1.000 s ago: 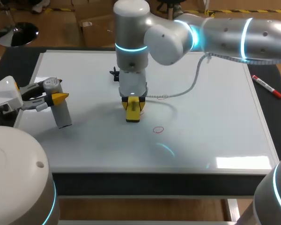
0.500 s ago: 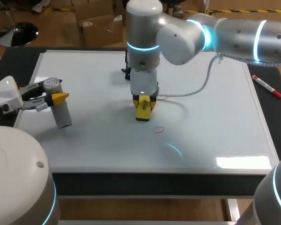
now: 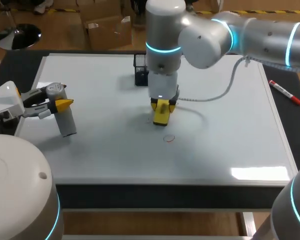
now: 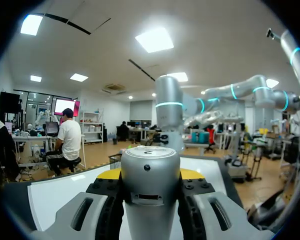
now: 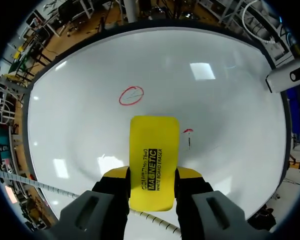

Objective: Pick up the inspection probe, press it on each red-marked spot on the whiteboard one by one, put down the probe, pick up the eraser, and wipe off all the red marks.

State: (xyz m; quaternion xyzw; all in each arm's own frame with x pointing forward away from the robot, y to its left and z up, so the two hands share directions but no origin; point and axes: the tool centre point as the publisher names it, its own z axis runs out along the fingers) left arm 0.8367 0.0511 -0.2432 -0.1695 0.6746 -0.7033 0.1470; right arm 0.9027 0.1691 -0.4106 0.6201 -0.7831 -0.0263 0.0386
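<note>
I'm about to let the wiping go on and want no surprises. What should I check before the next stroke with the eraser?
1. Yellow rectangular eraser gripped from both sides by the right gripper: ok.
2. All red marks gone: not ok. A red circle mark lies ahead of the eraser and a small red smudge beside it.
3. Eraser pressed flat on the white whiteboard: cannot tell.
4. Grey cylindrical probe out of the wiping path: ok, it stands at the board's left side in the left gripper.
5. Probe put down and released: not ok.
</note>
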